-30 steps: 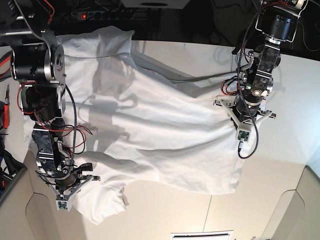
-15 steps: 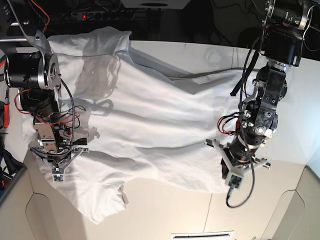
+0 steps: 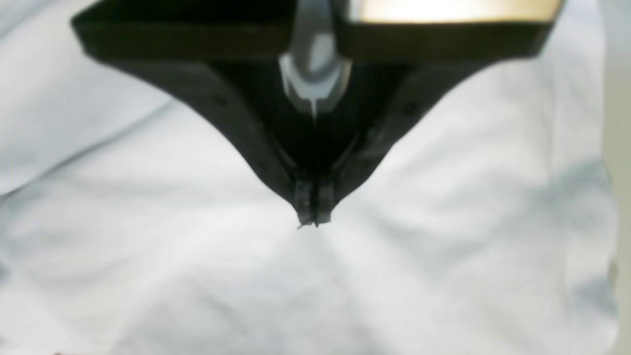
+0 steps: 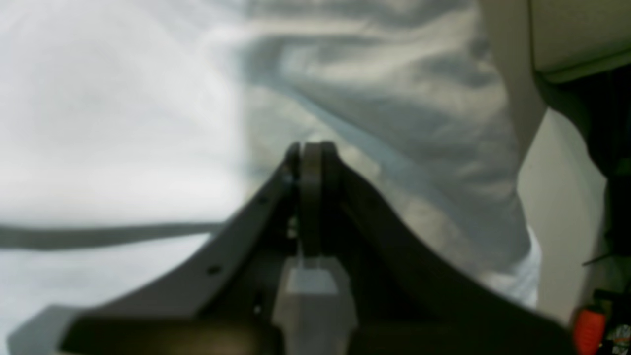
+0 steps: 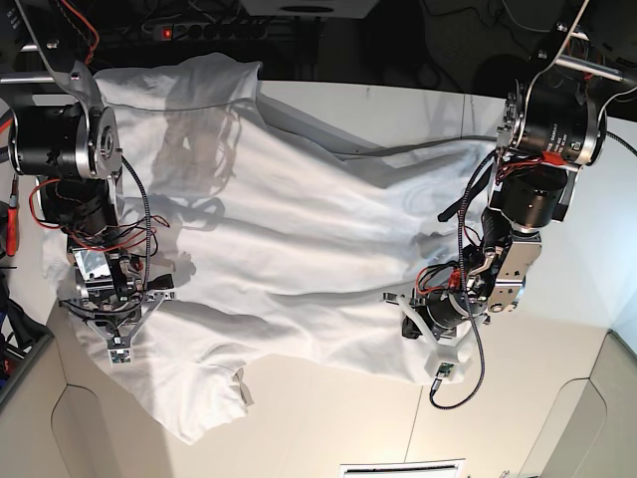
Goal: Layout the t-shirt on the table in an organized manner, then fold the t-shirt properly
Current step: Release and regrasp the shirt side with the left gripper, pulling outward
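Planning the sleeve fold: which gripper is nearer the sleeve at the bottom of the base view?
Right. The right gripper sits just beside the sleeve; the left gripper is across the t-shirt, at its far side.

The left gripper (image 5: 435, 344) has slid toward the table's (image 5: 328, 418) near edge, dragging the t-shirt's (image 5: 299, 259) hem flatter.

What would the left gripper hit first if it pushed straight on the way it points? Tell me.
The t-shirt. The left gripper is shut, its tips aimed at the white cloth spread just past them. Whether they already touch it is unclear; the table would lie beneath.
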Motion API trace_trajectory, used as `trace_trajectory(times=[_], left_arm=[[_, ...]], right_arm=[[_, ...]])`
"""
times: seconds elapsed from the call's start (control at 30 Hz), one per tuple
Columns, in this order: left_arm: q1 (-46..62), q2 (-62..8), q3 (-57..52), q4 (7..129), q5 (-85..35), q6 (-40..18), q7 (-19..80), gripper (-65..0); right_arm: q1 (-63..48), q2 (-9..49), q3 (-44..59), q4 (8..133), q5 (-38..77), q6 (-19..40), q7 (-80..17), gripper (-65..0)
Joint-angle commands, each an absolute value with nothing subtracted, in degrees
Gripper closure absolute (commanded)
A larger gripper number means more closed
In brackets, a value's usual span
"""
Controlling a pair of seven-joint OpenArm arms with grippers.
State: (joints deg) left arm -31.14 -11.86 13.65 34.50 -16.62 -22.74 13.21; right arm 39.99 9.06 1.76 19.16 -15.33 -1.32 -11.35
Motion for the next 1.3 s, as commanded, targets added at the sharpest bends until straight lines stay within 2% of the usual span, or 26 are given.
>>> trace_trajectory(times=[0.0,0.1,0.2,0.27,0.43,0.63,0.87,1.07,1.27], left_arm=[[-33.06,-12.6,13.47,35.22,-16.99,-23.11,11.64,0.0],[-32.64,-13.93,13.47,35.22,-16.91,-21.56,11.81,0.0],[-32.12,-15.77,13.47,35.22,-16.91,-15.84,11.84,0.0],[-31.44,-17.21,13.47,35.22,-16.93,-13.8,11.79,0.0],[-29.28,-19.7,13.47,35.22,-16.91,-13.69,11.57,0.0],[-28.58,-20.14,13.47,35.51,-16.93,-13.69,8.91,0.0],[-29.21,-19.92,13.47,43.7,-16.95,-13.08,7.27,0.0],[-29.87,-16.69,13.47,48.12,-16.93,-15.92,6.96,0.0],[-29.82,-12.56,13.47,41.39,-14.55,-16.1,4.86,0.0]], right_arm=[[40.45,9.54,1.87,19.03,-15.25,-1.15,-14.35,0.0],[40.45,9.63,1.87,19.03,-15.22,-2.96,-14.41,0.0],[40.45,9.87,1.87,19.03,-15.25,-8.03,-15.05,0.0],[40.45,10.31,1.87,19.03,-15.2,-9.26,-15.03,0.0],[40.45,11.29,1.87,19.05,-15.2,-9.1,-15.0,0.0],[40.45,11.22,1.87,19.07,-15.2,-6.0,-14.98,0.0],[40.42,11.22,1.87,19.07,-15.2,-5.78,-15.0,0.0],[40.42,11.09,1.87,19.07,-15.2,-5.78,-15.0,0.0],[40.42,9.69,1.87,19.07,-15.22,-5.78,-15.0,0.0]])
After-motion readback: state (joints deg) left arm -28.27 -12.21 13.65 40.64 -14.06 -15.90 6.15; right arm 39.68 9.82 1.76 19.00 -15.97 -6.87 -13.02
